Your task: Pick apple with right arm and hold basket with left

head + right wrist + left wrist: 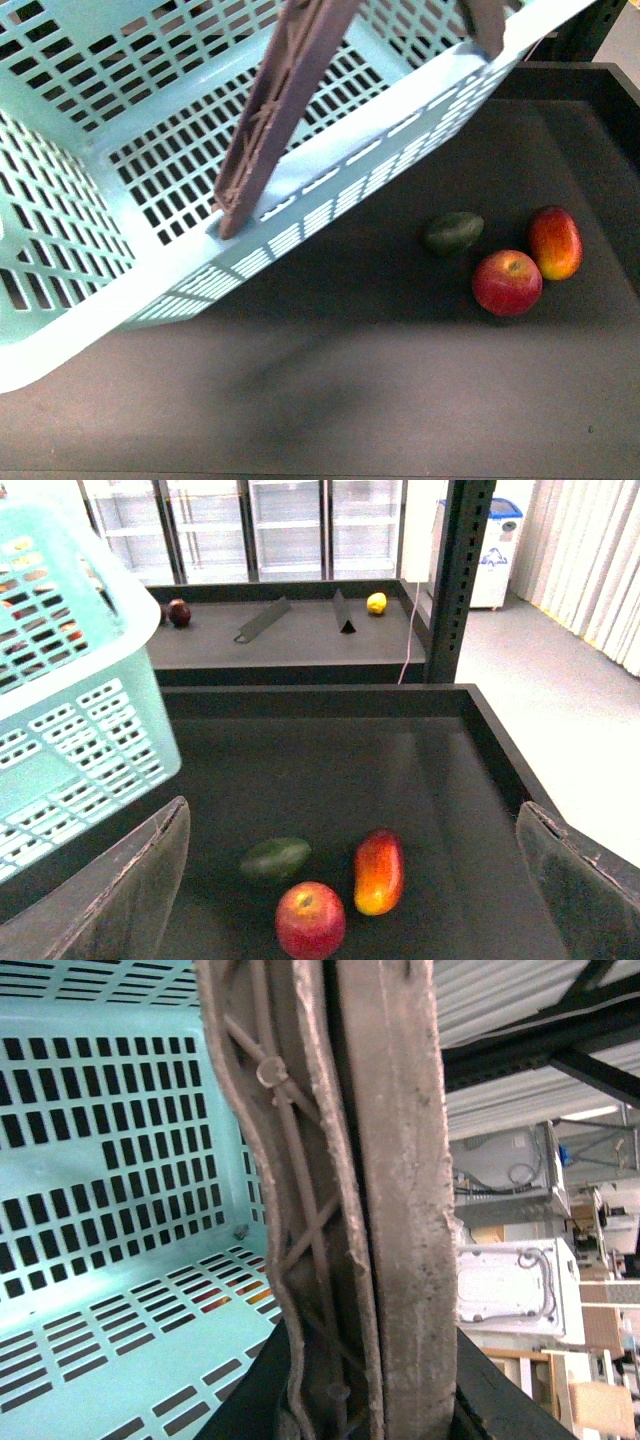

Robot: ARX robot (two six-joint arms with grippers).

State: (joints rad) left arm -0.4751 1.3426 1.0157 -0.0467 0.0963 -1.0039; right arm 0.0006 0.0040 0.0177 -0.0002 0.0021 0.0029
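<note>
Turquoise plastic basket (340, 150): large, with slotted lattice walls; tilted, its open mouth turned toward the front camera; filled the left and upper part of the front view, over the left side of the bench; whether any edge rested on the bench could not be told.
Grey-brown handle (285, 100): swung up from the near rim of the basket and ran out of the top of the front view; ribbed face and worn edges plain in the left wrist view.
Left tool (370, 1405): dark fingers (245, 1400) on either side of the handle, clamped on it.
Right tool (352, 815): jaws wide apart, gripping nothing; grey padded fingers (130, 880) raised over the bench, clear of the fruit.
Apple (507, 282): round, red with faint yellowish speckles, stem dimple up; lay on the bench to the right of the basket and apart from it; nearest the robot of the three fruits; untouched by either tool.
Elongated red-yellow fruit (555, 242): just beside the apple, to its right and a little farther back; whether the two touched could not be told.
Dark green oval fruit (454, 232): behind and left of the apple, near it but apart; between the apple and the basket wall.
Bench (400, 400): dark matte top with a raised black rim.
Far surface (300, 640): second dark top beyond the bench, seen in the right wrist view; carried a small yellow fruit (376, 602) and a dark red fruit (179, 612), well apart.
</note>
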